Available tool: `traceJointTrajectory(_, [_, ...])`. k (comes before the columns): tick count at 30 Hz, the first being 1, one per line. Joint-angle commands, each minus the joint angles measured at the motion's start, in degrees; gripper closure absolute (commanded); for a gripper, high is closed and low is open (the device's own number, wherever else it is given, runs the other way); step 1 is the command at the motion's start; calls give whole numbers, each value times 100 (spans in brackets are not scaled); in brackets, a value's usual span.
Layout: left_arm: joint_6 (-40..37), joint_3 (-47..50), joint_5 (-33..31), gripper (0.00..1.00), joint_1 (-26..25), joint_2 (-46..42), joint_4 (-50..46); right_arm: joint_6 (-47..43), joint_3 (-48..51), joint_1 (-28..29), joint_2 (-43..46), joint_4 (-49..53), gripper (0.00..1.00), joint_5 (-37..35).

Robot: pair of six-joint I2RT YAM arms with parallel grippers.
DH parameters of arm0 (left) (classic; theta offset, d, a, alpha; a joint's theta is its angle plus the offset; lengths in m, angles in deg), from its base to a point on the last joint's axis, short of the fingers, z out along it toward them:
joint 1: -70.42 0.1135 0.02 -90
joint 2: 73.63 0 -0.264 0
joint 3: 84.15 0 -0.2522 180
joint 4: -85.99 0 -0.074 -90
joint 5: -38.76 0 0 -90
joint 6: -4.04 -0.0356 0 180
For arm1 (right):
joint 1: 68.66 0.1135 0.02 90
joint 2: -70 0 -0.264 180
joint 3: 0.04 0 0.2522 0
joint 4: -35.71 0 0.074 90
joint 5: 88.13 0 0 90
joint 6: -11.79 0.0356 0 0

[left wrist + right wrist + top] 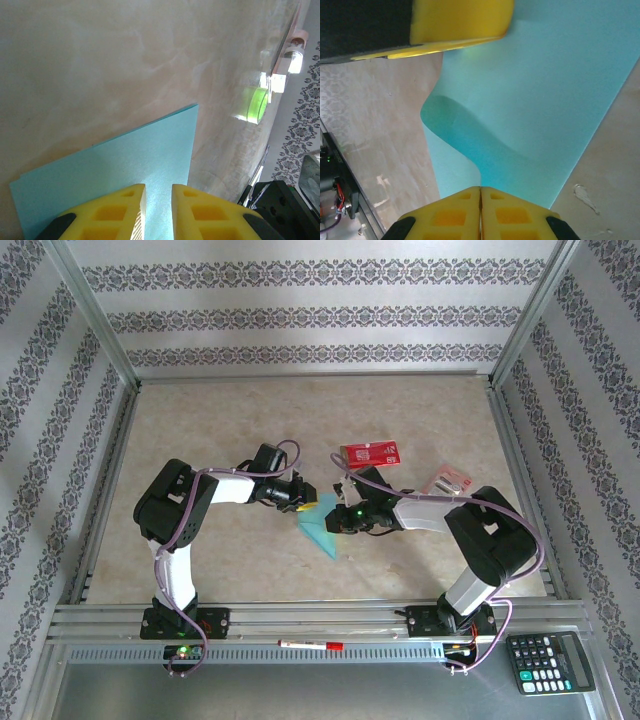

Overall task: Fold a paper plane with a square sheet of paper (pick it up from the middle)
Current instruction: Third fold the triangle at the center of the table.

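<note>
Two hands at one limp square sheet of paper [545, 100], right hand [480, 189] pinched shut on the bowed edge at its fingertips, left hand [158, 186] narrowly parted over the far part: likely a tear or crooked crease from uneven pull.

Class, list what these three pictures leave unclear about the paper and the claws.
- Top view: folds in the paper, too small.
- Right wrist: whether the shut right claw pinches the paper; its fingertips hide the contact.
- Left wrist: green ring, blurred by glare; paper's near edge, behind the left claw.
</note>
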Motion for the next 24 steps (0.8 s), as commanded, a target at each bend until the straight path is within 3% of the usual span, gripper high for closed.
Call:
traceJointTrajectory(1, [-119,19,-260,79,-29,209,-485,-57,-11,-46,-121,-64,92,6])
traceJointTrajectory(24, [-111,3,-234,79,-33,203,-480,-200,-117,-34,-355,81,92,-134])
